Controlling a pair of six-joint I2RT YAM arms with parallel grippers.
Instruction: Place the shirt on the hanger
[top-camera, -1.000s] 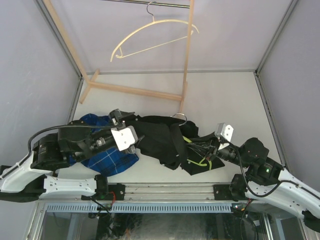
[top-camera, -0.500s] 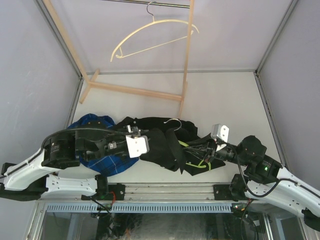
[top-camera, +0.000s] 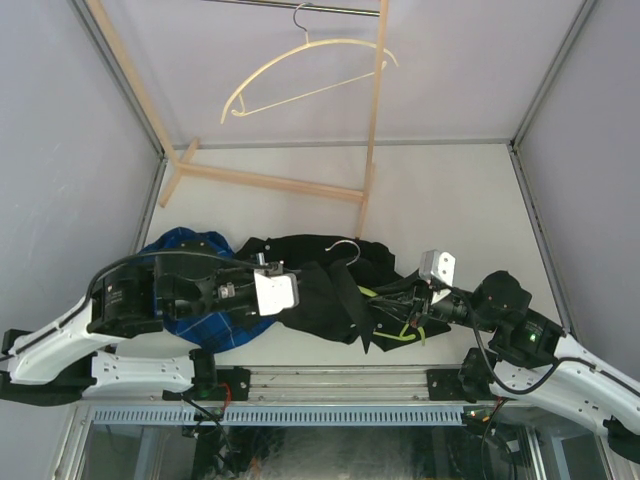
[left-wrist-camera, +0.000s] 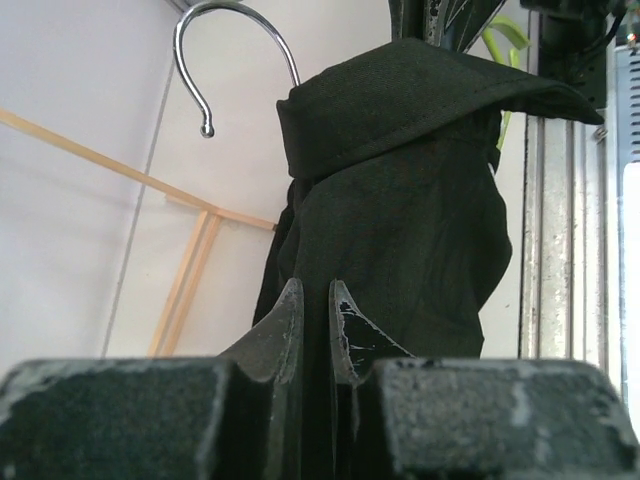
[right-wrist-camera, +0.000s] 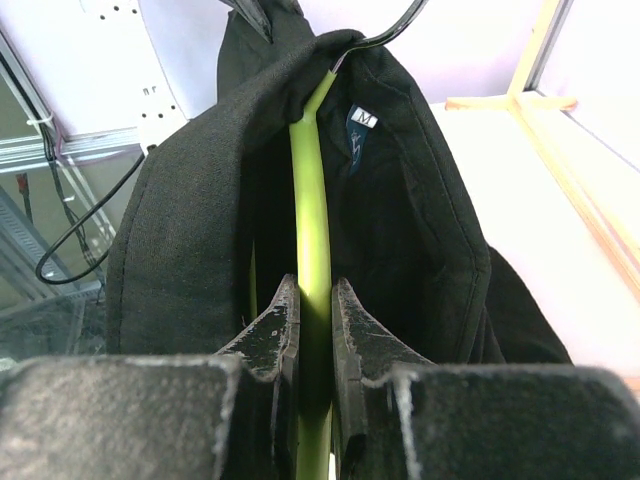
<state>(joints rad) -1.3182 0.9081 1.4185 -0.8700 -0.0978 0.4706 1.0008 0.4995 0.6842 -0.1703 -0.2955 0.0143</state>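
Observation:
The black shirt (top-camera: 318, 283) lies bunched at the table's near middle, draped over the lime-green hanger (top-camera: 393, 332), whose metal hook (top-camera: 346, 244) sticks out at its far side. My left gripper (top-camera: 306, 292) comes in from the left and is shut on a fold of the shirt (left-wrist-camera: 400, 190); dark cloth fills the narrow gap between its fingers (left-wrist-camera: 288, 318). The hook (left-wrist-camera: 225, 40) shows above that fold. My right gripper (right-wrist-camera: 313, 300) is shut on the hanger's green arm (right-wrist-camera: 311, 210), inside the shirt's collar (right-wrist-camera: 190, 220).
A blue plaid shirt (top-camera: 188, 250) lies under my left arm. A cream hanger (top-camera: 300, 70) hangs from the rail of a wooden rack (top-camera: 372, 130) at the back. A metal rail (top-camera: 330, 380) runs along the near edge.
My left gripper moved right onto the black shirt and closed from wide open onto its cloth. The shirt and hanger shifted slightly left with the right gripper.

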